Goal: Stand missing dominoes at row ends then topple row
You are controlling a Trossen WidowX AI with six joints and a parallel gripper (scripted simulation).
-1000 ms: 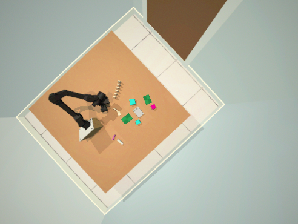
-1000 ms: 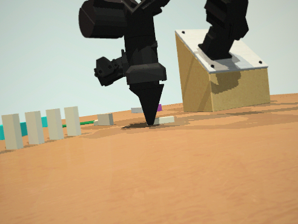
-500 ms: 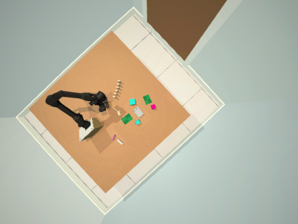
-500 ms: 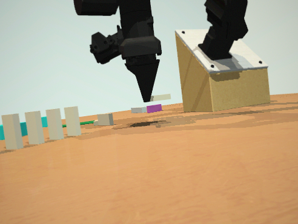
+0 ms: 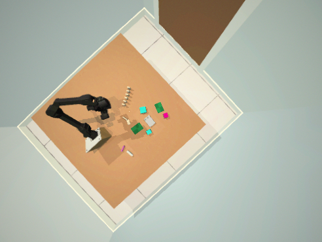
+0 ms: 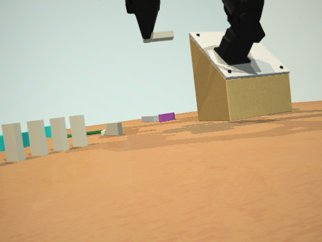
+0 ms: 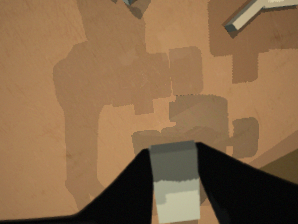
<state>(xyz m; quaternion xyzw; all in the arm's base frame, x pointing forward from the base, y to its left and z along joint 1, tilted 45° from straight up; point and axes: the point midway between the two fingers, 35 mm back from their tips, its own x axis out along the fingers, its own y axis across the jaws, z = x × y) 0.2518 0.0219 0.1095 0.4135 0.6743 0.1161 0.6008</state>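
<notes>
My gripper [image 5: 105, 117] [image 6: 148, 36] [image 7: 172, 152] is shut on a pale domino [image 6: 165, 34] [image 7: 179, 202] and holds it well above the table. The domino is roughly level, gripped near one end. Several pale dominoes stand upright in a slightly curved row, among them one end domino [image 5: 124, 104] [image 6: 78, 131] and the far end domino [image 5: 128, 87]. The gripper is to one side of the row, apart from it. A loose pale piece [image 5: 125, 118] [image 7: 245, 19] lies on the table, against or close to another pale piece [image 5: 128, 121].
Cyan blocks [image 5: 143, 110] [image 5: 148, 131], green pieces [image 5: 159, 107] [image 5: 137, 128], a grey plate [image 5: 149, 121] and a magenta cube [image 5: 165, 115] lie beyond the loose pieces. A purple bar [image 5: 123, 148] [image 6: 166, 117] and white bar [image 5: 129, 153] [image 6: 150, 118] lie beyond the arm's wedge base [image 6: 258, 95].
</notes>
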